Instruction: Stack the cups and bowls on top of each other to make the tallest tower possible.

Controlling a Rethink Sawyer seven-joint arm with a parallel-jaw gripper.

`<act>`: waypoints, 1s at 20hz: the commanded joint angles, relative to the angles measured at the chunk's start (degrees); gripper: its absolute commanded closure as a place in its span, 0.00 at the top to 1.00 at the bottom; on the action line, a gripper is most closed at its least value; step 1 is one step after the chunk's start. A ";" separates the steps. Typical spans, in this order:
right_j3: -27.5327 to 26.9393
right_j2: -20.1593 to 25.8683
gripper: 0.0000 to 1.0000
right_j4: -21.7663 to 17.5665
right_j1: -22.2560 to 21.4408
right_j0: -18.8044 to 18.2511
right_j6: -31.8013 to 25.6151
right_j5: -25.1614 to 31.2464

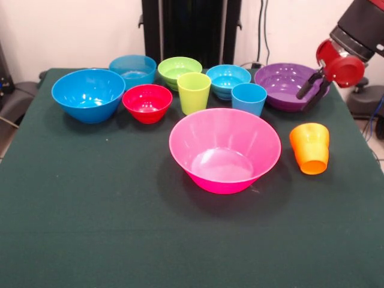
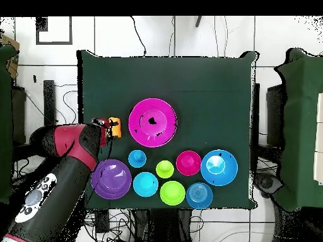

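Cups and bowls all sit apart on the green table (image 1: 72, 228), so no tower is started yet. Nearest is the huge pink bowl (image 1: 225, 150), upright and empty. Just beside it lies the orange cup (image 1: 310, 147), on its side, nothing inside. The gripper (image 1: 313, 86) hangs above that cup, clear of the purple bowl (image 1: 287, 86). Its two black fingers (image 1: 304, 87) look spread and hold nothing. I think the orange cup is the closest thing to grab; the fingers would have to go down.

Farther back stand the red bowl (image 1: 147, 102), lime green cup (image 1: 194, 92), light blue cup (image 1: 249, 98) and large blue bowl (image 1: 88, 94), all empty. Last come the small blue bowl (image 1: 132, 69), lime green bowl (image 1: 179, 71) and cyan bowl (image 1: 228, 80).
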 commanded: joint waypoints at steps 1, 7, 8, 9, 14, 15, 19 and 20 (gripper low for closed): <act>0.33 9.40 1.00 -3.65 3.49 -0.56 -4.09 -2.04; 0.97 9.10 1.00 -3.60 3.77 -0.43 -2.97 -6.14; 1.14 8.97 1.00 -3.59 4.06 -0.36 -2.46 -7.98; 0.73 6.94 1.00 -4.18 6.37 0.50 0.48 -16.58; 1.73 5.63 1.00 -3.24 8.28 1.29 3.92 -27.97; 1.44 4.56 1.00 -2.39 9.47 1.85 5.09 -29.93; 0.46 0.39 1.00 2.42 13.87 4.22 7.95 -35.34; 0.54 -0.12 1.00 3.35 14.41 4.61 7.88 -35.69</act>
